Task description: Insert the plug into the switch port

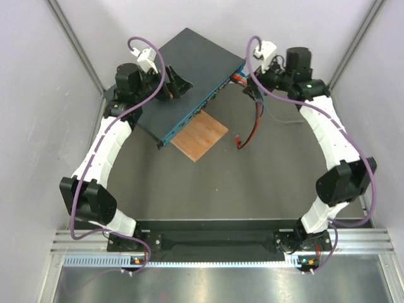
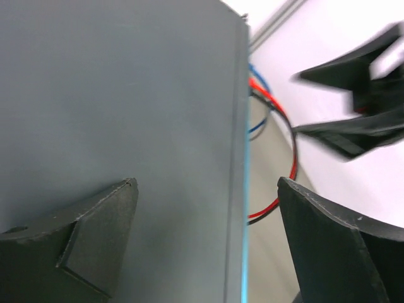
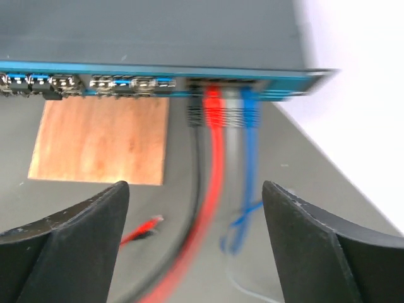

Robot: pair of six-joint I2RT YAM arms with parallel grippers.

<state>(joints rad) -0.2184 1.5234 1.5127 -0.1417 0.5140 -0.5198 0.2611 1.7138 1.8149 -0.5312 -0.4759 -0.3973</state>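
Seemingly the plug is home: the red plug (image 3: pixel 213 104) on its red cable sits in a socket near the right end of the teal-blue front edge (image 3: pixel 151 71) of the large, flat, dark slate-grey metal switch (image 1: pixel 189 76), between a black lead (image 3: pixel 194 113) and a blue lead (image 3: pixel 249 107). The right gripper (image 3: pixel 196 186) faces that spot with its fingers spread wide and nothing between them, placed, I judge, in line with the port row. The left gripper (image 2: pixel 205 183) hangs over the switch near the same edge, equally wide and gripping nothing, probably there to steady the box. A thin brown wooden board (image 3: pixel 101 139) lies at the front edge, perhaps partly under it, and a loose red connector (image 3: pixel 150 225) lies on the grey table (image 1: pixel 265 183) nearby. Blur smears the cables, so whether the red plug is fully latched cannot be told, and the sockets are too small to count.
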